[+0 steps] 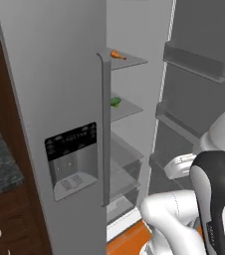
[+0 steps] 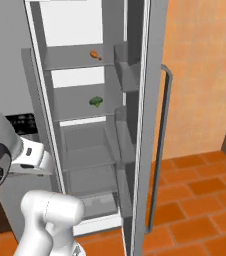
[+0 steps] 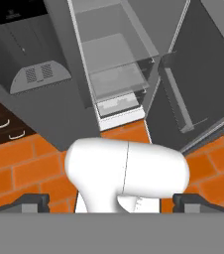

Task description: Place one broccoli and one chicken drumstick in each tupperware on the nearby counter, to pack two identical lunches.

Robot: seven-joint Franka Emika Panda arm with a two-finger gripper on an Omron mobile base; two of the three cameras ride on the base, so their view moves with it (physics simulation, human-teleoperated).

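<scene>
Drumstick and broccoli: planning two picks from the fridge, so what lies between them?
Bare shelf space: drumstick on the top shelf, broccoli on the shelf below, per both base views.

The right-hand fridge door stands swung wide, leaving the fridge compartment open from the front. The closed left door, with its dispenser panel and long handle, walls off the left side. Inside, grey shelves split the space into layers; the chicken drumstick and broccoli each lie with bare shelf around them (clear drawers fill the lower part). Door bins jut from the open door.
</scene>
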